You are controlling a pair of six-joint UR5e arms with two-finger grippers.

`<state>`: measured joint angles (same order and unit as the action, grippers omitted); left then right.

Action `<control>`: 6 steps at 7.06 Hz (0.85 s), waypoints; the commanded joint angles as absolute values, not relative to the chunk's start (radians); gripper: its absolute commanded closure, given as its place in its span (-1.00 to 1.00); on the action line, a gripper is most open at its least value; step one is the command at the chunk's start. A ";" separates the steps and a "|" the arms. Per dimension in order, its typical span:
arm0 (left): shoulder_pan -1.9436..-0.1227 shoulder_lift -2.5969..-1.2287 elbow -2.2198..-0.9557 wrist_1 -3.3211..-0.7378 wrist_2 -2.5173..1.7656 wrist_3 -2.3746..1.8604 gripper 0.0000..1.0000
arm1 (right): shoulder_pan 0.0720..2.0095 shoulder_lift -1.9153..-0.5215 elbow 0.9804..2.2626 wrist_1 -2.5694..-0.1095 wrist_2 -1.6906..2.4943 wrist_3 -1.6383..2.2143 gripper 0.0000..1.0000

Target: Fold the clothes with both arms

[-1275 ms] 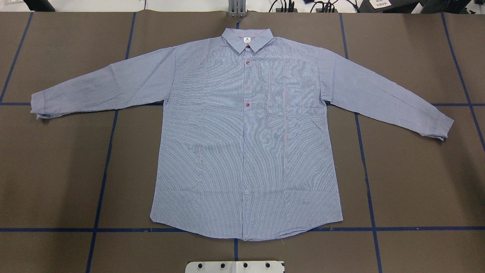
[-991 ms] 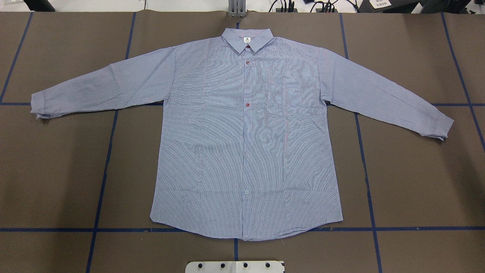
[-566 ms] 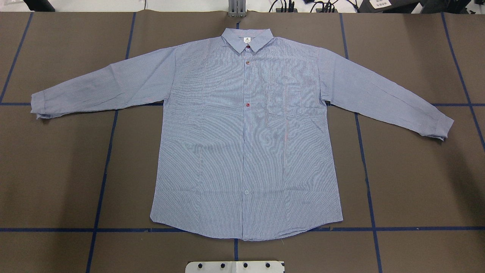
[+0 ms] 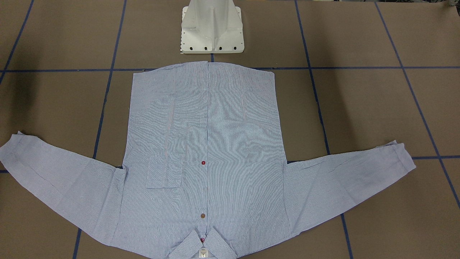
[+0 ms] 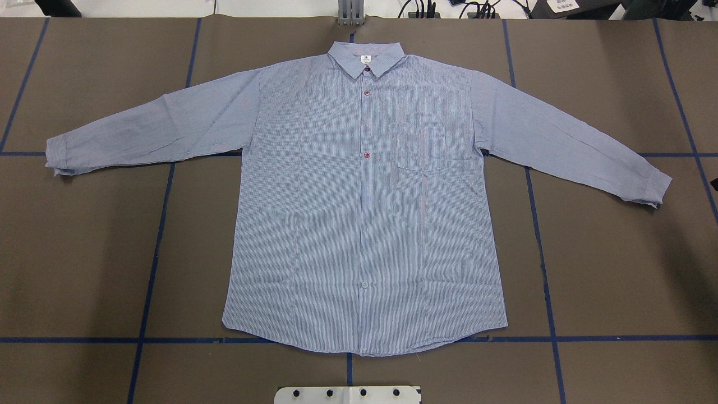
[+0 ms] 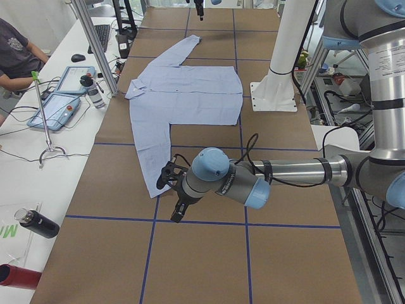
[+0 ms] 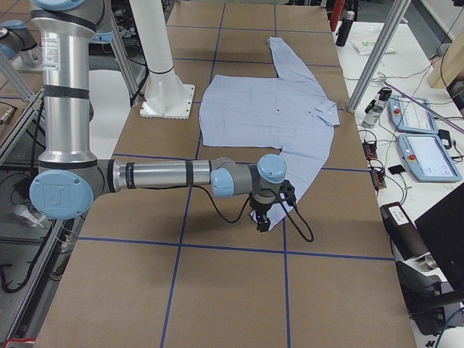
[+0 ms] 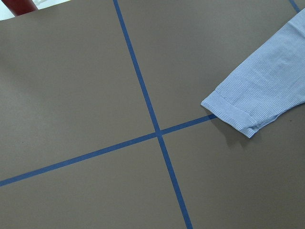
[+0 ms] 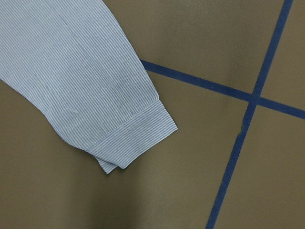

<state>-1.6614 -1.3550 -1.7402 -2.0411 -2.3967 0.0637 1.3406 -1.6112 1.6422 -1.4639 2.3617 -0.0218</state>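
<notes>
The light-blue striped shirt (image 5: 359, 213) lies flat and face up, buttoned, both sleeves spread out; it also shows in the front-facing view (image 4: 205, 151). No arm reaches over it in these two views. In the left side view my left gripper (image 6: 175, 214) hangs just past the near sleeve's cuff (image 6: 155, 183). In the right side view my right gripper (image 7: 261, 223) hangs by the other cuff (image 7: 290, 192). I cannot tell whether either is open or shut. The wrist views show the cuffs (image 8: 238, 114) (image 9: 133, 138) lying flat, with no fingers in view.
The white pedestal base (image 4: 212, 32) stands at the shirt's hem side. Blue tape lines (image 5: 151, 252) cross the brown table cover. A side bench holds tablets (image 6: 60, 101) and bottles (image 6: 38, 223); a person (image 6: 12, 50) sits there. A metal post (image 7: 377, 54) stands near the collar.
The shirt has not moved. A small dark sliver now shows at the right edge of the overhead view, level with the right cuff.
</notes>
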 commanded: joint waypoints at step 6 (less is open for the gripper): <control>-1.661 -1.347 -1.759 -2.043 -2.398 0.060 -0.99 | 1.235 -1.476 1.439 -1.217 2.431 0.679 -0.99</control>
<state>-1.6617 -1.3469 -1.7573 -2.0434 -2.3976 0.0604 1.2818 -1.4810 1.4445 -1.2691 2.4302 0.4436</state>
